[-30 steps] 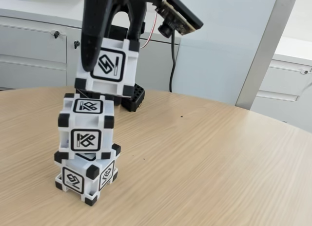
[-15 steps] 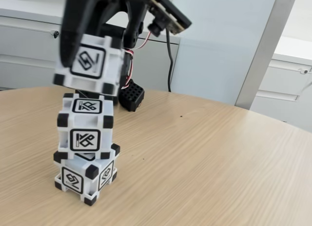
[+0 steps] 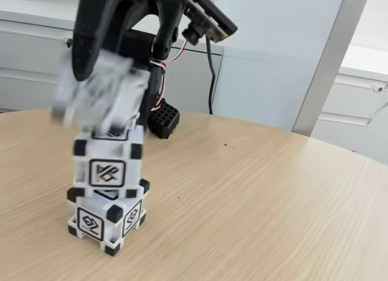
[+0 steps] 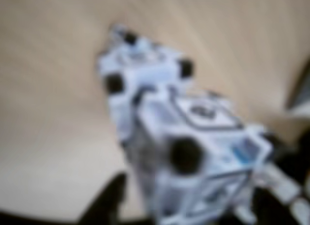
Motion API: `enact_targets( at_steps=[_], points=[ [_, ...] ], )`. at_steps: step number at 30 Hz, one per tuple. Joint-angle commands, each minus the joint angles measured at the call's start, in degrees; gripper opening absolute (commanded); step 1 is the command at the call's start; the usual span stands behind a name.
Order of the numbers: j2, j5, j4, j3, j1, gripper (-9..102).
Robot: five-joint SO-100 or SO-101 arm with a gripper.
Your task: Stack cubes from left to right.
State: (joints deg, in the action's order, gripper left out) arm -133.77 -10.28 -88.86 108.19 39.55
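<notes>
My end effector [image 3: 100, 96] is releasing one white cube [image 3: 97, 99], which is smeared by motion blur in the fixed view, so its glyph cannot be read. One black finger [image 3: 91, 45] lies down the cube's near left face. The cube sits just over the top of the two-cube stack, shifted a little to the left of it; its lower edge overlaps the stack's top face in the picture, and I cannot tell whether they touch.

The stack stands on the near left part of the wooden worktop [image 3: 254, 208]. The middle cube [image 3: 108, 163] rests upright on the bottom cube [image 3: 108, 215], which is turned so that one corner points towards the camera. Each shows a different black-framed glyph.

In the wrist view everything is out of focus: one cube [image 4: 208, 157] is close to the lens, and another cube [image 4: 140, 74] lies beyond it, with pale wood all round.

Behind the stack, at the far side, my black base [image 3: 162, 119] stands on the worktop, with a cable [image 3: 212, 75] hanging beside it and grey cabinets [image 3: 36, 57] against the wall.
</notes>
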Motion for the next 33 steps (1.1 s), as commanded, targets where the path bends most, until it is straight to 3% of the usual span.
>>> enact_targets(
  at_steps=[1, 23, 33],
  points=[
    [-0.79, -0.79, 0.79, -0.35, 0.44, 31],
    [-1.23, -2.64, -0.18, -1.14, -1.14, 32],
    [-10.81, -2.29, -0.18, -0.35, -2.02, 33]
  ],
)
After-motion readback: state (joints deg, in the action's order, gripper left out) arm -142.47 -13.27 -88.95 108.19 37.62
